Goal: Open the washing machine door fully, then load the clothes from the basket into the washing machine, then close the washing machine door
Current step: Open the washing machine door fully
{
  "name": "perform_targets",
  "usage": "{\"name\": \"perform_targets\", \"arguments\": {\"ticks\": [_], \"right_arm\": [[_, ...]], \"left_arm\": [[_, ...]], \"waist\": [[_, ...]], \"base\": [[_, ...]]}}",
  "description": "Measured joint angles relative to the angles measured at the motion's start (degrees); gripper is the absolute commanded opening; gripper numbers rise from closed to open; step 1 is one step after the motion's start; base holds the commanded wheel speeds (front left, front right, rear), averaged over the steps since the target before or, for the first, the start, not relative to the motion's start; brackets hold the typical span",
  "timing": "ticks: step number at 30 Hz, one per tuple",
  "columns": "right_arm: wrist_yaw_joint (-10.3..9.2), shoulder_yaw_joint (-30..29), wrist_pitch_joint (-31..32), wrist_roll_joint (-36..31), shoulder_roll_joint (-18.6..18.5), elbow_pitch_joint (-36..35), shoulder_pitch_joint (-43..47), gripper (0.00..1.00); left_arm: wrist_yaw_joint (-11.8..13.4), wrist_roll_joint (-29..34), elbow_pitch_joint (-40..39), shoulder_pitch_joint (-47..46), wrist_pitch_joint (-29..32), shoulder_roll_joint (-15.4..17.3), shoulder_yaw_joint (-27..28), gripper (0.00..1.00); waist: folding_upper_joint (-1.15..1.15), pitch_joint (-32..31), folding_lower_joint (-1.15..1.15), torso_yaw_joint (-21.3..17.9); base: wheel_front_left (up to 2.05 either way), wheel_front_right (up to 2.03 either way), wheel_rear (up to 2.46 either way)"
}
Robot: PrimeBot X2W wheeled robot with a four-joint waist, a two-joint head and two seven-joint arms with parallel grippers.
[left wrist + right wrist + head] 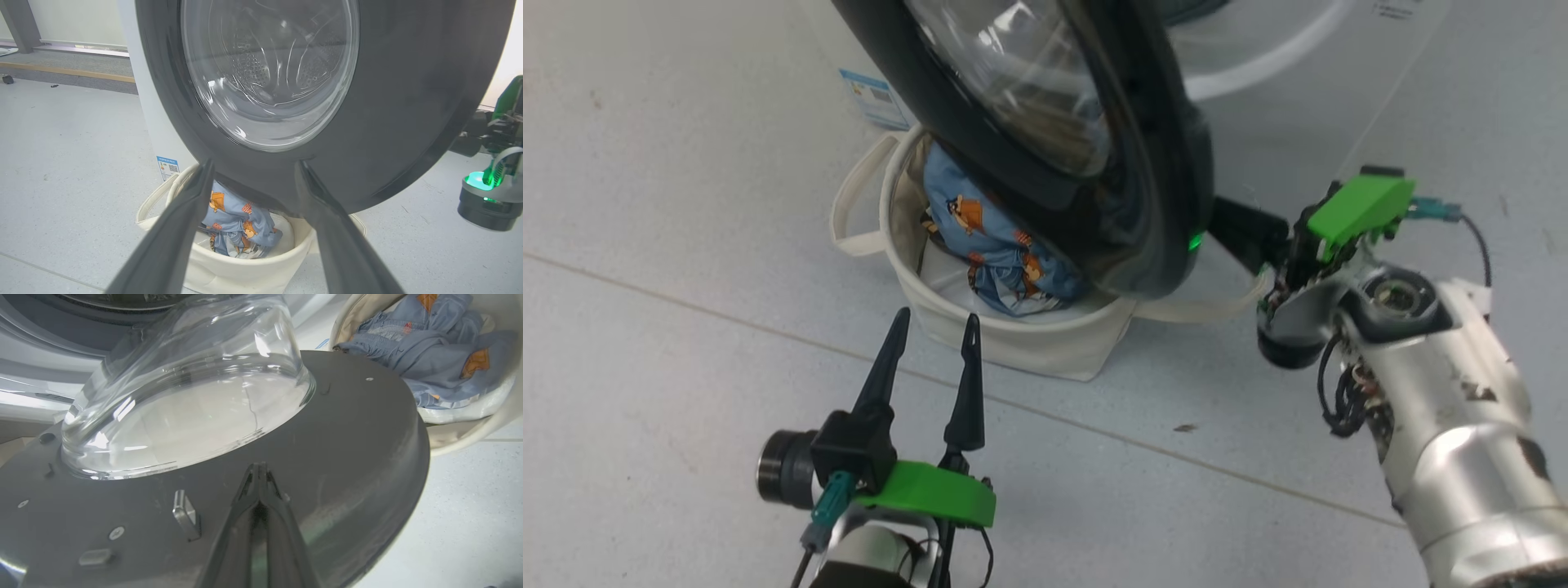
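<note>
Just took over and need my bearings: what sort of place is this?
Likely a laundry spot in a utility or test room: a white front-loading washing machine, its black door swung out, and a canvas basket of clothes on a pale hard floor.

The black washing machine door is pictured swung, seemingly partway, over the cream basket of blue clothes.

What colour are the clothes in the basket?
The clothes are light blue with orange-brown cartoon figures, clearest in the left wrist view.
</note>
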Motion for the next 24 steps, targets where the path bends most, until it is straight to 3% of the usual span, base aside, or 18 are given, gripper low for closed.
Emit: {"name": "perform_targets", "arguments": {"ticks": [5,7,19,24], "right_arm": [[0.0,2.55,0.0,1.07,0.59,-1.64,3.96,0.0],[0.0,6.28,-0.13,3.61,1.05,-2.85,7.15,0.0],[0.0,17.8,-5.47,10.65,1.44,-3.97,8.99,0.0],[0.0,19.48,-7.19,11.74,1.47,-3.81,8.99,0.0]], "left_arm": [[-0.09,0.01,0.1,1.4,0.0,0.01,0.33,1.0],[-0.59,0.52,0.42,3.18,0.0,0.03,1.43,1.0],[-0.93,0.53,0.45,4.08,0.0,0.08,2.41,1.0],[-0.94,0.99,0.58,6.11,0.0,0.1,3.38,1.0]], "waist": [[0.0,-2.21,0.0,-0.22],[0.0,-4.04,-0.01,-0.14],[0.0,-5.86,0.01,2.86],[-0.01,-7.22,0.01,3.17]], "base": [[0.0,0.0,0.0],[0.0,0.0,0.0],[0.0,0.0,0.0],[0.0,0.0,0.0]]}}
